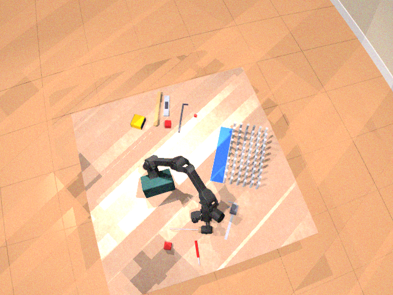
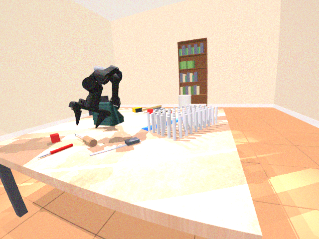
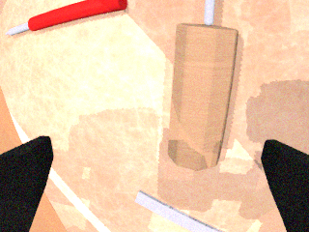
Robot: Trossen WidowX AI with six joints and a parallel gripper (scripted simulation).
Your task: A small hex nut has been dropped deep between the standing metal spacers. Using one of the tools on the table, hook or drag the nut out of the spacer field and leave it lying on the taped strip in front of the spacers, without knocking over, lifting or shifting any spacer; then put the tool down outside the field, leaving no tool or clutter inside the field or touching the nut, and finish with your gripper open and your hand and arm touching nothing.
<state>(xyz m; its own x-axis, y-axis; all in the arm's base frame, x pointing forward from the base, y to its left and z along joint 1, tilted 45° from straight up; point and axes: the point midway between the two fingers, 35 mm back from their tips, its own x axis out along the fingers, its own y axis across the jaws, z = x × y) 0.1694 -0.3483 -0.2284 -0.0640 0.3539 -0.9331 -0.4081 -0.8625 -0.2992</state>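
On the worktop (image 1: pixel 190 142) (image 2: pixel 167 164), the upright grey cylindrical spacers (image 1: pixel 247 155) (image 2: pixel 188 120) stand in rows, with the flat blue taped strip (image 1: pixel 218 161) (image 2: pixel 147 128) along one side of them. In the top view, the thin tool with the dark block handle (image 1: pixel 234 208) (image 2: pixel 132 141) lies below the spacers; left of it lies the wooden-handled tool (image 1: pixel 183 229) (image 2: pixel 89 141) (image 3: pixel 204 97); below that, the red-handled pointed tool (image 1: pixel 197 249) (image 2: pixel 62 149) (image 3: pixel 77 14). The black L-shaped rod (image 1: pixel 180 118) lies above and left of the strip.

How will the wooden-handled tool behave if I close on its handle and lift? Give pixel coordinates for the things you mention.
The wooden handle (image 2: pixel 89 141) (image 3: pixel 205 92) has flat facets, so it probably won't roll far when nudged. Its thin, straight metal shaft (image 1: pixel 183 228) (image 3: pixel 210 12) looks stiff and should lift without sagging. The handle is much thicker than the shaft, so the weight likely sits there.
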